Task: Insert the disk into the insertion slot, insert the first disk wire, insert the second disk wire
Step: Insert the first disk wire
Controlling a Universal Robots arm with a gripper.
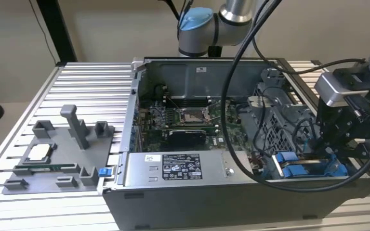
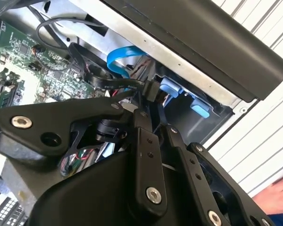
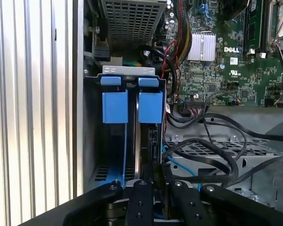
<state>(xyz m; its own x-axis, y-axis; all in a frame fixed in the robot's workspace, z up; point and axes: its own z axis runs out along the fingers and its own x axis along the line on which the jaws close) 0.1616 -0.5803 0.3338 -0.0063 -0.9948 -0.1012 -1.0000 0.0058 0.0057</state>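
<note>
Gripper (image 3: 158,180) clenched on black disk wire (image 2: 151,90) at insertion slot (image 3: 129,70).
Exterior view: case's (image 1: 172,202) four o'clock corner; second wrist view adds a hand (image 2: 276,197).

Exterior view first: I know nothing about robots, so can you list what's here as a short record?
Setting: open grey metal computer case on a ribbed aluminium table
Arm tool: black gripper, at the case's corner on the exterior view's right
Nearest to it: insertion slot of grey metal with bright blue plastic clips; a black cable
Set aside: grey plastic fixture tray
</note>
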